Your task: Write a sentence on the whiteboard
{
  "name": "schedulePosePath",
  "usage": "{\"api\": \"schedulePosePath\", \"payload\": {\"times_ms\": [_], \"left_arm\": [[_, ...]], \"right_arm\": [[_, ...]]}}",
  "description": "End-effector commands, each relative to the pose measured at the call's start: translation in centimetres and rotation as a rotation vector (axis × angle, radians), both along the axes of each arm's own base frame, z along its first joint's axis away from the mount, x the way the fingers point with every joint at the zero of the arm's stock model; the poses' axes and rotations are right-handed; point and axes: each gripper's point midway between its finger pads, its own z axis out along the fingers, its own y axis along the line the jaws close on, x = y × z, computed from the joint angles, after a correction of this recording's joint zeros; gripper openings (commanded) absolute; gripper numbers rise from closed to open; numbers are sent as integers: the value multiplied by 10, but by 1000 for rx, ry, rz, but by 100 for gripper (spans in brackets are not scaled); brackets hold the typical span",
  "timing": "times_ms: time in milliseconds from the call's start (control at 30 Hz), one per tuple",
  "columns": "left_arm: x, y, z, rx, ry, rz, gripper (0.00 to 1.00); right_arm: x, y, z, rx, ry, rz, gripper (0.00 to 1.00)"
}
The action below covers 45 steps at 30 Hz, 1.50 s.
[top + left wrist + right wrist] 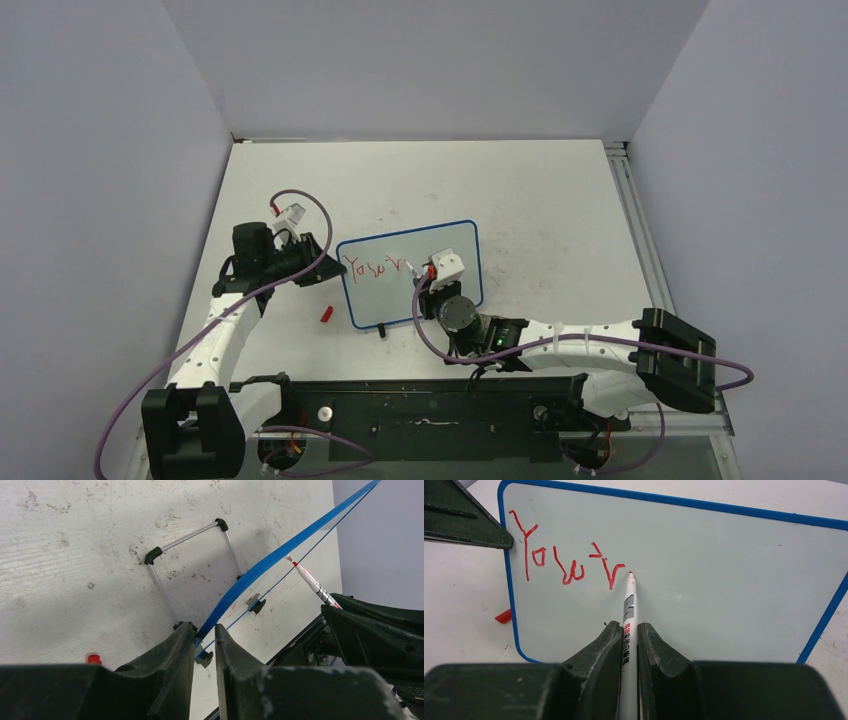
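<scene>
right wrist: right tool (629, 626) tight on marker (629, 600), tip on whiteboard (724, 580); left tool (204, 627) tight on its frame

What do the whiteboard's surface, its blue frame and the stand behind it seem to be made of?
Whiteboard surface: smooth and glossy, likely a coated panel; the red lettering sits cleanly on it. Blue frame: probably plastic, even colour, rounded corners. Stand: thin silvery rods, apparently metal, with black end caps, perhaps rubber or plastic.

Blue-framed whiteboard (390, 300), standing propped on the table (560, 200), unfinished red sentence (569, 572) "You'r" at its upper left
</scene>
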Motion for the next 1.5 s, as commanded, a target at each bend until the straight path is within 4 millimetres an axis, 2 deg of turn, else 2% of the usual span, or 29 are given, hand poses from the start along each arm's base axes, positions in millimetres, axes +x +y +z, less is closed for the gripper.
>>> {"api": "schedulePosePath", "payload": {"times_ms": [0, 400, 667, 1033, 1467], "left_arm": [[7, -5, 19, -13, -69, -30, 20], [7, -5, 19, -12, -70, -31, 20], [7, -5, 18, -14, -67, -31, 20], [7, -5, 19, -15, -69, -34, 20], [7, -6, 18, -16, -67, -35, 20]], "right_arm": [[1, 5, 3, 28, 0, -2, 5], [0, -12, -7, 2, 18, -46, 5], [7, -20, 3, 10, -2, -88, 5], [13, -9, 18, 34, -33, -73, 5], [15, 0, 18, 31, -34, -48, 5]]}}
